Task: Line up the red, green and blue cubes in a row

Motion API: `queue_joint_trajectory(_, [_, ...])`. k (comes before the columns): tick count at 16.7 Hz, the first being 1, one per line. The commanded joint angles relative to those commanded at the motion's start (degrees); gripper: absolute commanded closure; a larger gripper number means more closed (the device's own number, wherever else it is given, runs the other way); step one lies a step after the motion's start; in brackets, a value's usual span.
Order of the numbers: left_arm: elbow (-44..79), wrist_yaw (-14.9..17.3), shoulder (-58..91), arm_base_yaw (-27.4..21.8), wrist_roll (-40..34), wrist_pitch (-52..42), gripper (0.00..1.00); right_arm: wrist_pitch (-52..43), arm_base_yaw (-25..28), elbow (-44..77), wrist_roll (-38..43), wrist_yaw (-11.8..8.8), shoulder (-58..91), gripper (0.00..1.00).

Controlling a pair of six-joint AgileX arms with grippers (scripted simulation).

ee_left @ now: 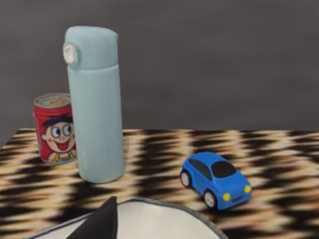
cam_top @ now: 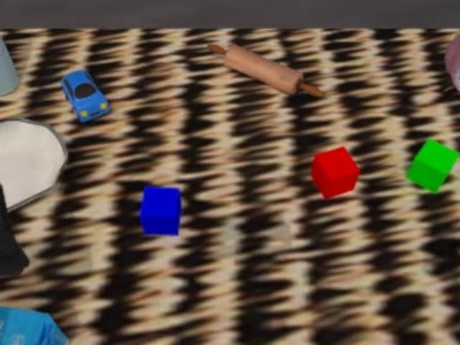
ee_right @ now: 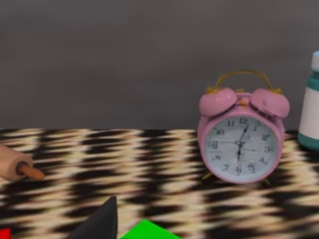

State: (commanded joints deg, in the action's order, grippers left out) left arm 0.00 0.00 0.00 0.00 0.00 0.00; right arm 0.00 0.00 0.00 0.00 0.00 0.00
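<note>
The deep blue cube (cam_top: 160,210) sits left of the table's middle. The red cube (cam_top: 334,172) is right of the middle, and the green cube (cam_top: 432,164) lies beyond it near the right edge. All three stand apart on the patterned cloth. A dark part of my left arm (cam_top: 8,244) shows at the left edge. My left gripper (ee_left: 102,221) hangs over a white bowl, far from the cubes. My right gripper (ee_right: 102,221) is out of the top view. In the right wrist view it hovers just beside the green cube (ee_right: 149,230), and a sliver of the red cube (ee_right: 4,233) shows there.
A wooden rolling pin (cam_top: 264,69) lies at the back. A light-blue toy car (cam_top: 85,94) and a white bowl (cam_top: 25,162) are at the left. A pale blue flask (ee_left: 94,104) and a red can (ee_left: 54,127) stand behind them. A pink alarm clock (ee_right: 242,134) stands at the back right.
</note>
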Motion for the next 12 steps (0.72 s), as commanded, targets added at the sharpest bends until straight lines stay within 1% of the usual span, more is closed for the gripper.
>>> queue_joint_trajectory(3, [0.00, 0.00, 0.00, 0.00, 0.00, 0.00, 0.00, -0.34, 0.08, 0.56, 0.05, 0.06, 0.57, 0.00])
queue_joint_trajectory(6, [0.00, 0.00, 0.00, 0.00, 0.00, 0.00, 0.00, -3.74, 1.03, 5.86, 0.38, 0.35, 5.91, 0.00])
queue_joint_trajectory(9, [0.00, 0.00, 0.00, 0.00, 0.00, 0.00, 0.00, -10.36, 3.14, 16.04, 0.77, 0.50, 16.74, 0.00])
queue_joint_trajectory(12, [0.00, 0.00, 0.00, 0.00, 0.00, 0.00, 0.00, -19.55, 6.18, 29.86, 1.15, 0.45, 32.45, 0.00])
